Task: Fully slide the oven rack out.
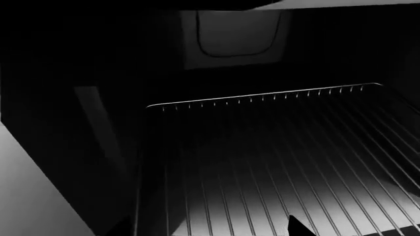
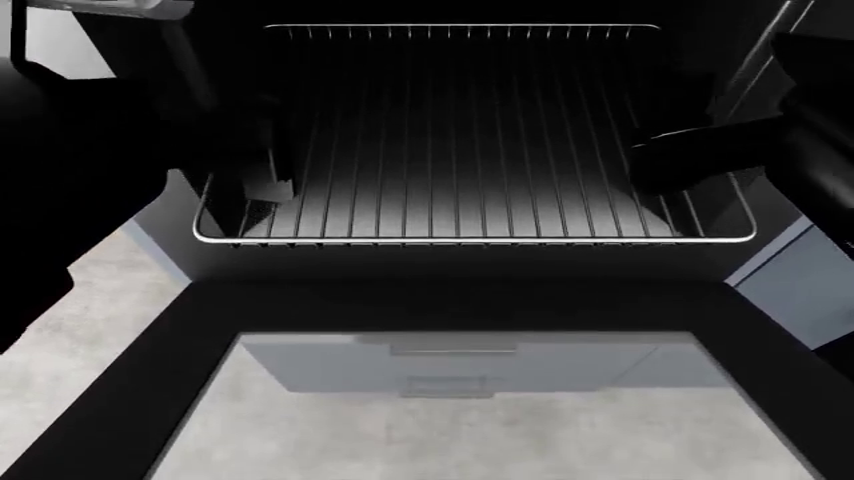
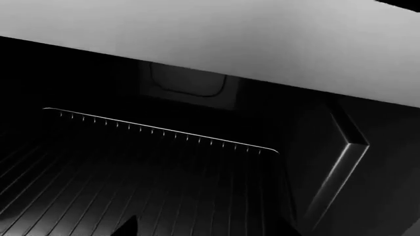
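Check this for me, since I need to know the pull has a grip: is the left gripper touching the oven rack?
Cannot tell. In the head view the left gripper overlaps the oven rack near its front corner, but everything there is black, so neither contact nor gap shows.

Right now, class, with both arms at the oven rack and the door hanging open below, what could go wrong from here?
1. Both grippers, left and right, are too dark to read; a loose hold could slip.
2. An uneven pull could skew the oven rack and jam it.
3. Its front edge does not yet overhang the open door; pulled further, it might tip onto it.
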You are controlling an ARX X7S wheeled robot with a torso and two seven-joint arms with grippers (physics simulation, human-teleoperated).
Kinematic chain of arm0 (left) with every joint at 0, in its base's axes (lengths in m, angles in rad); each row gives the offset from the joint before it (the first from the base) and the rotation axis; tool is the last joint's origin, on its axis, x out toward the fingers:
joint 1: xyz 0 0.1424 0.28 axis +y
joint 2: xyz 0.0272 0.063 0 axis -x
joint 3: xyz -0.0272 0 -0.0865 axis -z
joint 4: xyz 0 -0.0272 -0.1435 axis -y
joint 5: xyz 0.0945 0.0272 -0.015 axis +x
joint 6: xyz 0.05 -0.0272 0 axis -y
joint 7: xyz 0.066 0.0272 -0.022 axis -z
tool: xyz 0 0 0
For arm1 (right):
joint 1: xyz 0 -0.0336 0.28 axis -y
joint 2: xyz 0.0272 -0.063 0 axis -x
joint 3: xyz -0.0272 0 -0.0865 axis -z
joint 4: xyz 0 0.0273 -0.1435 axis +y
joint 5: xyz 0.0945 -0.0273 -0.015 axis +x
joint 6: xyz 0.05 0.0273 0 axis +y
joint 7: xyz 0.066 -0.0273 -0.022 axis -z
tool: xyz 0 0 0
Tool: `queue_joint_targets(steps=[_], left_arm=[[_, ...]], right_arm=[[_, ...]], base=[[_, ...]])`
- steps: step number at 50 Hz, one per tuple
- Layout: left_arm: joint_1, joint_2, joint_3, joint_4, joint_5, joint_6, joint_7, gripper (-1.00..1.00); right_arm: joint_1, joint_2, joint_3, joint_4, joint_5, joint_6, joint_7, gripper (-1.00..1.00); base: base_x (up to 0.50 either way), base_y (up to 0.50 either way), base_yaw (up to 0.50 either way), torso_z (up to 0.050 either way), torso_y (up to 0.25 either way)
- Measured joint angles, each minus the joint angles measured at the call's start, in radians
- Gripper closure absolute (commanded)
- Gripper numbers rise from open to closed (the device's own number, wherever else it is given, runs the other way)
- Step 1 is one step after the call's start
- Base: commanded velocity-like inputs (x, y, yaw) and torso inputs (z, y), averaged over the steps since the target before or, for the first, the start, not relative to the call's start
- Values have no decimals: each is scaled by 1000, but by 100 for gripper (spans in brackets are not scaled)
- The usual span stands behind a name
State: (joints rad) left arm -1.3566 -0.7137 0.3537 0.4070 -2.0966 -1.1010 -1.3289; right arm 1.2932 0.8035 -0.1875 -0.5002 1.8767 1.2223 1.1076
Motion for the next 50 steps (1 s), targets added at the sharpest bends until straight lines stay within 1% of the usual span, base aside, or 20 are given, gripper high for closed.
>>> queue_joint_targets(steps=[10, 25, 40, 50], left_arm=[[-3, 61, 34, -96, 71, -7, 63, -100], [-1, 126, 83, -219, 177, -14, 154, -100], [12, 163, 116, -286, 271, -6, 224, -100], [50, 178, 131, -307, 332, 16, 278, -100]], right_arm=[[37, -50, -56, 90, -51, 19, -35, -100], [63, -117, -114, 224, -79, 8, -54, -100], [44, -168, -155, 307, -127, -16, -78, -100], [18, -189, -181, 344, -176, -31, -114, -100]], base=[[0, 0, 0, 0, 0], [0, 0, 0, 0, 0], [0, 0, 0, 0, 0], [0, 0, 0, 0, 0]])
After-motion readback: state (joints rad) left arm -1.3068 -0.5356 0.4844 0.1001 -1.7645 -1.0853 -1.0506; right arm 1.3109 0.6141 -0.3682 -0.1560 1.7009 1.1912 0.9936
